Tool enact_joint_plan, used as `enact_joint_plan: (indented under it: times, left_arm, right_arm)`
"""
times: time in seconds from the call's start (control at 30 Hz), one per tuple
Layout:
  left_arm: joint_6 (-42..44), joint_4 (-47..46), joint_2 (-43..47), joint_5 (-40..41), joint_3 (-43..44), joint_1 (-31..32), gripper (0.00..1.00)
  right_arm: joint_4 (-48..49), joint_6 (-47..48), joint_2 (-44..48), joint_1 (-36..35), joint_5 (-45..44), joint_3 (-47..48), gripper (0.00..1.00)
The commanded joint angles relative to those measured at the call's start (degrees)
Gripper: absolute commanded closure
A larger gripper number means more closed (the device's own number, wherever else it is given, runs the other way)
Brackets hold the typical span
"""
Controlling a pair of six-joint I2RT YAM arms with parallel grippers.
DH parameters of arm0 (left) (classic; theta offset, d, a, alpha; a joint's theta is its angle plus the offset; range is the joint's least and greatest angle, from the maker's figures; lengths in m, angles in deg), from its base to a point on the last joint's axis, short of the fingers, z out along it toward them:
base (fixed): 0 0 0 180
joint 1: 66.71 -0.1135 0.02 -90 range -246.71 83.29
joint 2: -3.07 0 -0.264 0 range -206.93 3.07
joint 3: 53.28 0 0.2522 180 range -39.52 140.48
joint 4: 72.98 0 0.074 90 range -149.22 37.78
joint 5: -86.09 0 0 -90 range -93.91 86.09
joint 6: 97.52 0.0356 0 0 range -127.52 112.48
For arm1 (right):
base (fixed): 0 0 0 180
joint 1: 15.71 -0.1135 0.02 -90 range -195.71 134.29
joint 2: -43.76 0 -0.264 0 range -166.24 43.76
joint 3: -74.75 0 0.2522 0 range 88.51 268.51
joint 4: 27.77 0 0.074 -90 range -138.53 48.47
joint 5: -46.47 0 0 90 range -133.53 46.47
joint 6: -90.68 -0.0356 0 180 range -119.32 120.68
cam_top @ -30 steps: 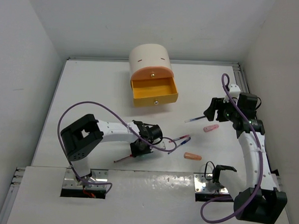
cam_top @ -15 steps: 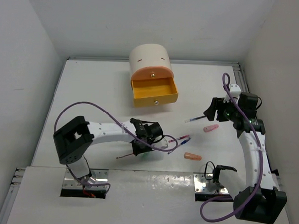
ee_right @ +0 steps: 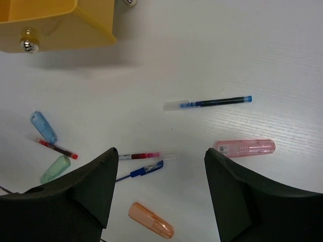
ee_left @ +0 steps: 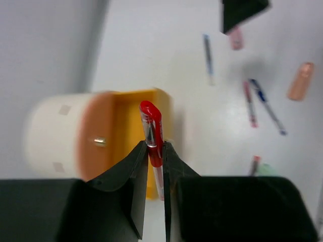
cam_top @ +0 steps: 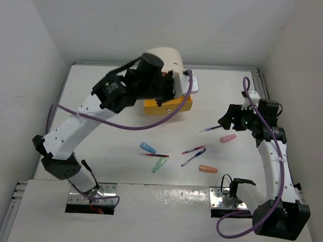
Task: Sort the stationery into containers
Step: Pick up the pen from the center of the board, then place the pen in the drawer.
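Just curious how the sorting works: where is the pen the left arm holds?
In the left wrist view, the red pen is pinched in the left gripper, just above the open orange-yellow drawer of the cream cabinet.

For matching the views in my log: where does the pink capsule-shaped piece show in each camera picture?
Top external: pink capsule-shaped piece right of centre.
Left wrist: upper right, blurred, near the top edge.
Right wrist: right side, below middle.
Shared landmark: the thin blue pen lying beside it.
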Motion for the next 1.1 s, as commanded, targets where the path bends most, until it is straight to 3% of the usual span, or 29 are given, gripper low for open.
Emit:
enact_joint_plan:
  times: [0.0,0.1,0.23,0.57,0.63,0.7,0.83,0.9,1.07]
  left_arm:
    - [10.96,7.62,-8.51,1.02,15.78,-2.32,1.00]
    - [17.37,8.33,-15.64,3.04,20.66,-3.81,1.00]
    - [20.29,6.67,-22.59,-2.04,20.76,-8.03,1.00]
    - [19.95,-0.54,-32.70,-0.82,22.78,-13.40,0.99]
    - [19.95,-0.54,-33.41,-1.17,22.96,-13.75,0.94]
    - [19.69,-0.36,-33.93,-2.31,23.13,-14.19,0.82]
    - [15.13,-1.59,-33.41,-6.96,23.05,-15.77,0.37]
    - [13.63,-2.21,-32.97,-8.73,22.96,-16.39,0.30]
    - [5.29,-7.12,-29.29,-13.10,23.22,-18.49,0.29]
  right_arm:
    - [1.12,-1.06,-0.31,0.04,1.56,1.56,0.32]
    - [1.04,-1.06,-0.31,-0.05,1.56,1.47,0.32]
    - [-0.01,1.13,0.39,-0.05,1.73,0.59,0.32]
    - [-3.79,8.41,3.30,-0.14,4.54,-3.80,0.31]
    - [-4.41,10.10,3.12,-0.23,5.42,-3.98,0.31]
    - [-5.11,12.29,3.03,-0.67,5.43,-3.98,0.31]
    - [-6.95,17.92,2.94,-2.42,2.89,-4.16,0.29]
    - [-8.36,20.99,2.86,-3.21,1.92,-4.16,0.30]
    - [-10.91,25.82,2.77,-5.58,0.24,-2.15,0.36]
